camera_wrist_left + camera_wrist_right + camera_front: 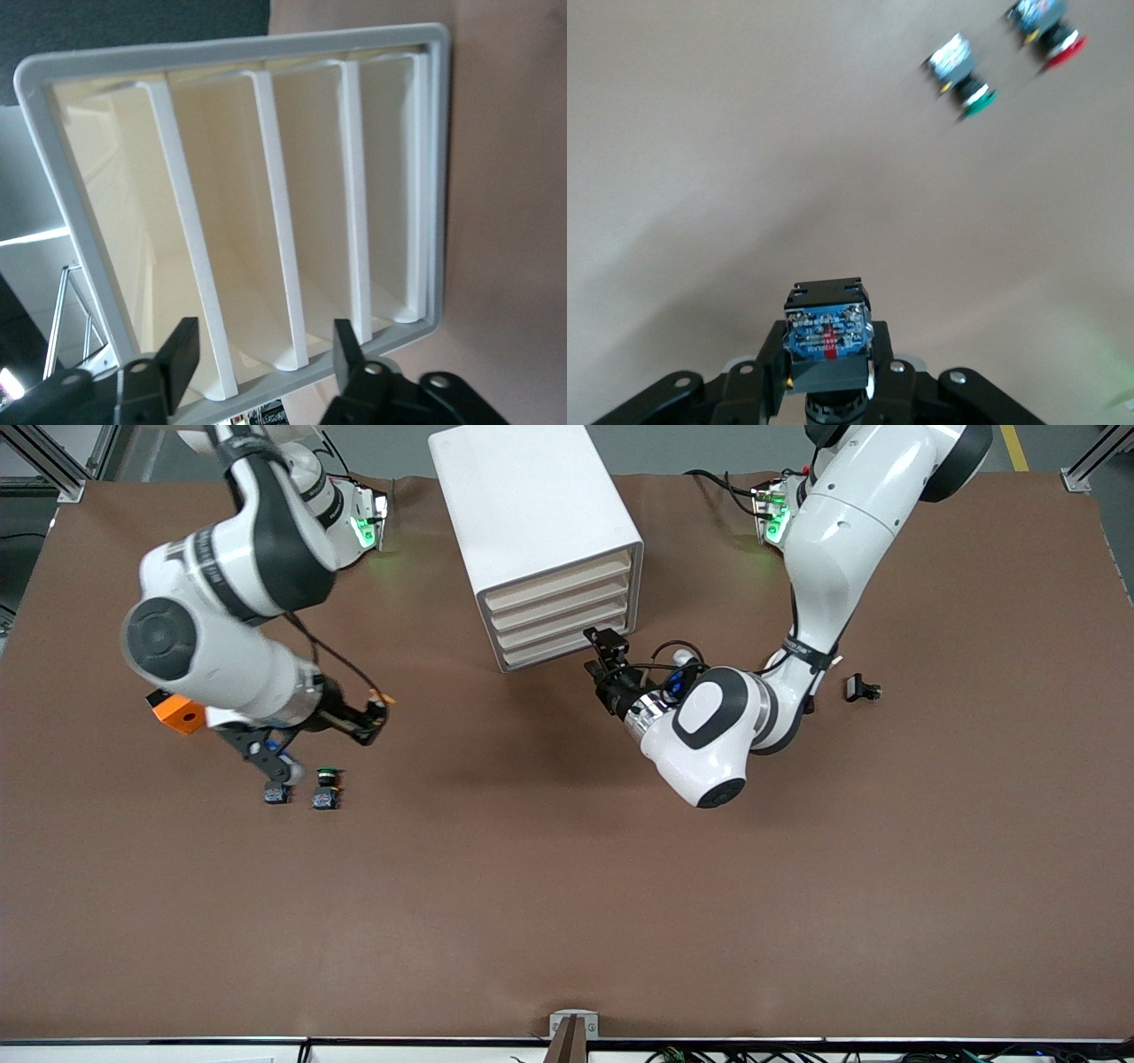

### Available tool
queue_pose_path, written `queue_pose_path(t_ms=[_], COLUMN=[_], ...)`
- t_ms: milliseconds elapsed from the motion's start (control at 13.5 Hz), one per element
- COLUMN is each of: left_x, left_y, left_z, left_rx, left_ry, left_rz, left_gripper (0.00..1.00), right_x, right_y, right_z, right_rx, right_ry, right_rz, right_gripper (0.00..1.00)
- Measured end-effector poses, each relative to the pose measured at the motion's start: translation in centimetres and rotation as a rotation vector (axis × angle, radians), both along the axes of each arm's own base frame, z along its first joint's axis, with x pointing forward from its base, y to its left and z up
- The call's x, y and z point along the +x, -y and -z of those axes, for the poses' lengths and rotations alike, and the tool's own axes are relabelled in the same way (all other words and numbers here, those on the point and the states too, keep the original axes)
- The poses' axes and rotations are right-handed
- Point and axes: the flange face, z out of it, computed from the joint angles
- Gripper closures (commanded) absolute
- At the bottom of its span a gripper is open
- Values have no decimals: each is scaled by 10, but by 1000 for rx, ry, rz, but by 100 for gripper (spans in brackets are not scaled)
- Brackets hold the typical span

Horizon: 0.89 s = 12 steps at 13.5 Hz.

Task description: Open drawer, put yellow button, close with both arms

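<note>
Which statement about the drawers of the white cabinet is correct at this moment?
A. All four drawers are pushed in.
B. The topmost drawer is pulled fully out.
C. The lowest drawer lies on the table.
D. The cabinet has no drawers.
A: the front view shows the four cream fronts flush in the cabinet, including the topmost drawer.

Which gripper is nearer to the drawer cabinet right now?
Left. The left gripper sits right at the fronts of the cabinet drawers. The right gripper, holding a push button, is off toward the right arm's end of the table.
</note>
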Motion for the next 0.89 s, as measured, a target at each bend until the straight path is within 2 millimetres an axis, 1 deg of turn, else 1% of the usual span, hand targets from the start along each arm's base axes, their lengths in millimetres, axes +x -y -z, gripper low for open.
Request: queue_pose_path(t_ms=[74, 148, 223, 297, 445, 668, 891], left_x=[-4, -8, -12, -16, -27, -49, -63], left_y=[7, 14, 20, 24, 33, 54, 65], left_z=[-2, -5, -9, -11, -13, -14, -5], left_rx=[6, 8, 11, 18, 36, 53, 65], left_ry=[-24, -51, -81, -109, -145, -163, -179], left_rz=[-10, -21, -25, -20, -2, 41, 69], left_gripper=[39, 39, 40, 47, 48, 49, 50], right_x=[-6, -11, -15, -20, -29, -39, -43], right_y=[-19, -33, -45, -56, -77, -99, -107], right_z=[-2, -4, -5, -6, -11, -15, -15], right_rx=[-2, -3, -3, -3, -4, 1, 2], right_ry=[9, 16, 22, 25, 29, 41, 43], right_rz=[21, 39, 55, 70, 90, 110, 118], right_gripper=[100, 100, 100, 100, 100, 100, 100])
